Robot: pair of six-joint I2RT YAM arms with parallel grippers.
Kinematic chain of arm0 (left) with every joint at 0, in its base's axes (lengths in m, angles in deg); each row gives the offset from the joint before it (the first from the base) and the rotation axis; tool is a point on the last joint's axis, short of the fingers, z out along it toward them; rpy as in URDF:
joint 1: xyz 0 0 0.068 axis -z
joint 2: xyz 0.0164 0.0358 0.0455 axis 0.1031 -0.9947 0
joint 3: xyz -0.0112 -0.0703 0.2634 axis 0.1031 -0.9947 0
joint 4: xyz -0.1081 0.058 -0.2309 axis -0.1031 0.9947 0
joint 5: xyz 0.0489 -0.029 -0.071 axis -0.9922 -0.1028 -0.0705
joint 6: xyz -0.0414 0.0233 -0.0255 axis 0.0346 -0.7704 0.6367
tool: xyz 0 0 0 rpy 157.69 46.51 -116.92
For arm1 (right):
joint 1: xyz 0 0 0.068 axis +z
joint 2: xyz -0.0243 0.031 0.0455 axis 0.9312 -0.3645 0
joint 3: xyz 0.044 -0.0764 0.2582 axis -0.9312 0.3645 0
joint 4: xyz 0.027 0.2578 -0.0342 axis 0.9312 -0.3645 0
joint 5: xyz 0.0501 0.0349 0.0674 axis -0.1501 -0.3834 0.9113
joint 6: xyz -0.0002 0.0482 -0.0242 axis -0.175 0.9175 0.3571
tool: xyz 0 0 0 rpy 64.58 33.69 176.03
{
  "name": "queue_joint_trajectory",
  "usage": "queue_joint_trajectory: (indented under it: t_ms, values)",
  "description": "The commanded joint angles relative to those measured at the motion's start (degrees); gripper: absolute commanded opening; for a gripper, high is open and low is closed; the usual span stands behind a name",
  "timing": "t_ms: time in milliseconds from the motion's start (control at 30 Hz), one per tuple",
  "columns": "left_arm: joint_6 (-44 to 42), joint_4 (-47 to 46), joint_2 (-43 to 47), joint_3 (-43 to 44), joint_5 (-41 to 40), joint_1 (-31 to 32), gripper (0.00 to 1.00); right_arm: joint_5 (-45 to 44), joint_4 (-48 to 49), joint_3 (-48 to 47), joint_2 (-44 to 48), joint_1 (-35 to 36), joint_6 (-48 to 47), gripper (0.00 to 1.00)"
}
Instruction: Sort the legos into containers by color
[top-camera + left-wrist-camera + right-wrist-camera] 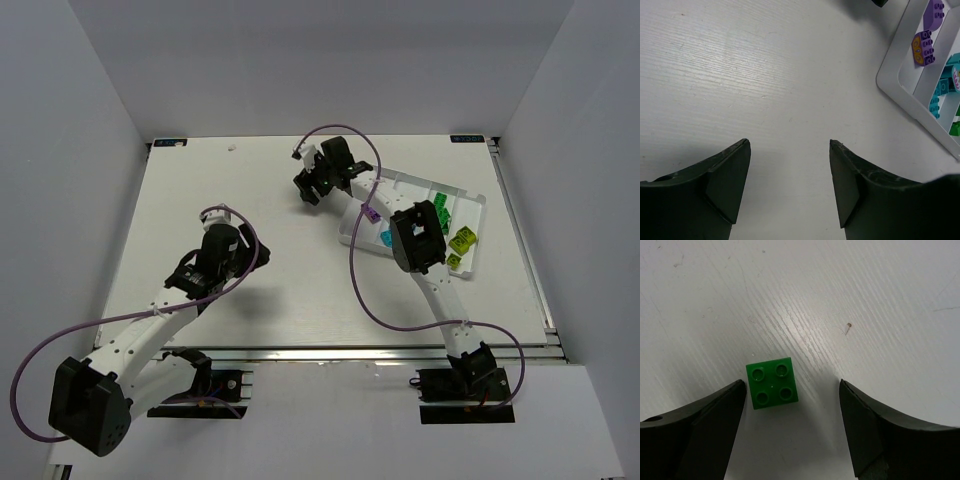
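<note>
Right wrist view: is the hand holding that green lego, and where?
Nothing is held: the right hand is open, the green lego lying flat on the table between its fingers.

Glossy green plastic brick (pixel 772 382), matt grained white table (pixel 865 290), smooth plastic tray (pixel 890 70)

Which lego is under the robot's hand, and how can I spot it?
Find the white tray on the right side of the table. Just off its left end the right gripper hangs open over bare table, with a small green brick between its fingers. It is square, four-studded, and unlike the other bricks, outside the tray.
</note>
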Motion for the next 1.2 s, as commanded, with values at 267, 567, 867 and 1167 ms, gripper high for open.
queue_joint_trajectory:
  t_ms: [267,567,867,1167]
  values:
    - [0.1,2.9,1.8,2.1,-2.2,-0.3,0.74,8.9,0.9,-1.5,-1.5,-0.1,-1.3,0.54]
    - [1.4,2.9,6.2,0.0,-2.8,-0.3,0.74,17.8,0.8,4.5,12.8,-1.7,-0.5,0.0]
    - [1.7,-0.7,9.6,-2.9,-0.9,-0.4,0.74,26.5,-5.7,35.4,45.8,-13.4,0.4,0.0]
    - [3.9,-4.2,12.8,-6.5,1.1,-0.4,0.74,9.0,-8.3,57.7,59.3,-33.4,0.8,0.0]
